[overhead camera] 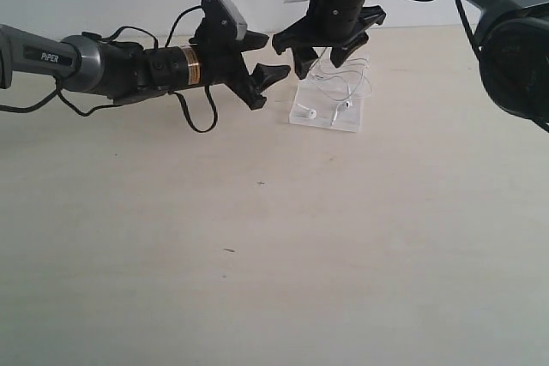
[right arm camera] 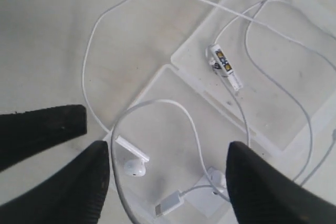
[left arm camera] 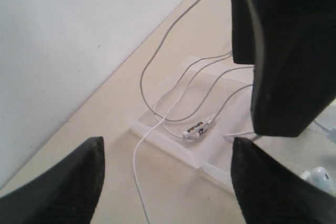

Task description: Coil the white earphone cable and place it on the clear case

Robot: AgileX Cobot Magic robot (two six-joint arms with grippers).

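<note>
Exterior view, desk (overhead camera: pixel 257 255) pale and bare-topped; clear case (overhead camera: pixel 330 111) lies flat at about 1 o'clock from centre. White earphone cable (overhead camera: pixel 343 92) rests on it in loose, open bends, not a tight coil: both earbuds (right arm camera: pixel 134 167), the inline piece (right arm camera: pixel 224 65) and the plug (right arm camera: pixel 169 201) are on the plastic. One long loop (right arm camera: pixel 84 72) spills off the case onto the desk. Nothing else is on the case. Right gripper (overhead camera: pixel 330 53) hangs directly over the case, jaws spread, empty. Left gripper (overhead camera: pixel 262 83) sits near, at 9 o'clock of the case, jaws also apart, empty. Risks, as I judge them: the stray loop counts against a clean finish, and the springy wire may creep further off. A finger passing low over the case could hook a bend and drag the lot off. The case looks light and may slide if nudged. The two grippers are close; crossing paths could clash.
</note>
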